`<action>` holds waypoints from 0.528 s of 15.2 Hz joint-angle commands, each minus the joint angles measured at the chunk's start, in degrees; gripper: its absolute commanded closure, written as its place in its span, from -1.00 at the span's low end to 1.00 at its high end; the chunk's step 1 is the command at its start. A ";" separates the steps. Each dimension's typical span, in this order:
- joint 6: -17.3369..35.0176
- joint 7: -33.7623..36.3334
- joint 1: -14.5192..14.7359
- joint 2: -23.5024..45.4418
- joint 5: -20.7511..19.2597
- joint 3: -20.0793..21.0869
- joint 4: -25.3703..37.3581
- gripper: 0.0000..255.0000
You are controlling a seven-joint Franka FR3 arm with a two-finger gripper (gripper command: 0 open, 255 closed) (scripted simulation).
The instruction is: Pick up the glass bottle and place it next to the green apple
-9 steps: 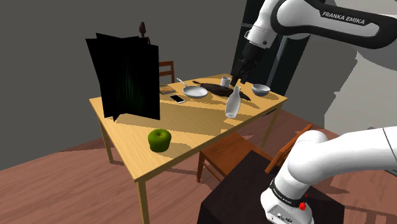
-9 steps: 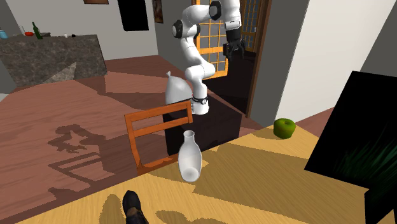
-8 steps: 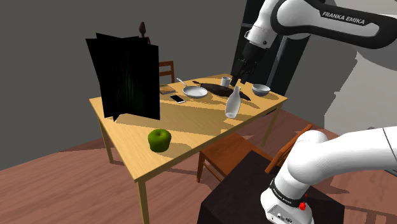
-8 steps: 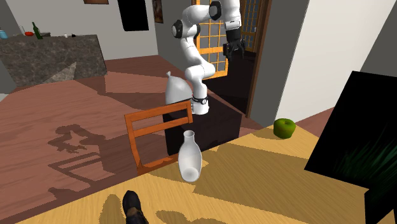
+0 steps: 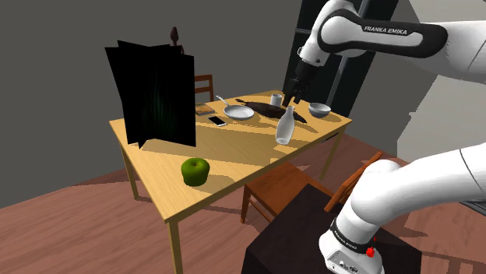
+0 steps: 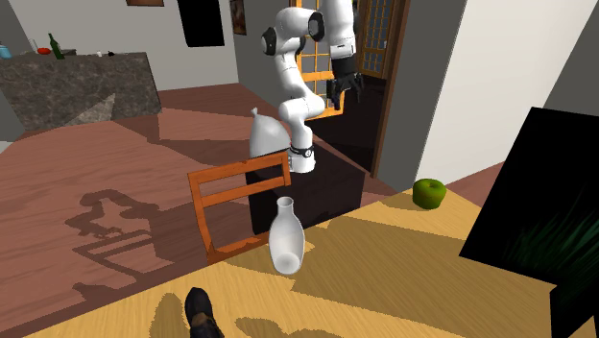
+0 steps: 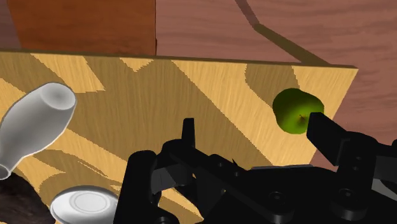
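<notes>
Currently logged: bottle (image 5: 285, 127), pale, upright on the table (image 5: 234, 148) near its chair-side edge, well apart from the green apple (image 5: 195, 171). I judge it rigid, slick and breakable; best taken at the neck. Gripper (image 5: 294, 95) hangs above, fingers spread, empty.

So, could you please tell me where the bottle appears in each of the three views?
Shoulder view: bottle stands right of centre on the table.
Second exterior view: bottle lower centre, before the chair.
Wrist view: bottle by the white plate.
Shared landmark: the green apple.
</notes>
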 commanded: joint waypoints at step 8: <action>8.27 -10.21 -1.63 11.97 -2.71 -9.19 3.34 -1.00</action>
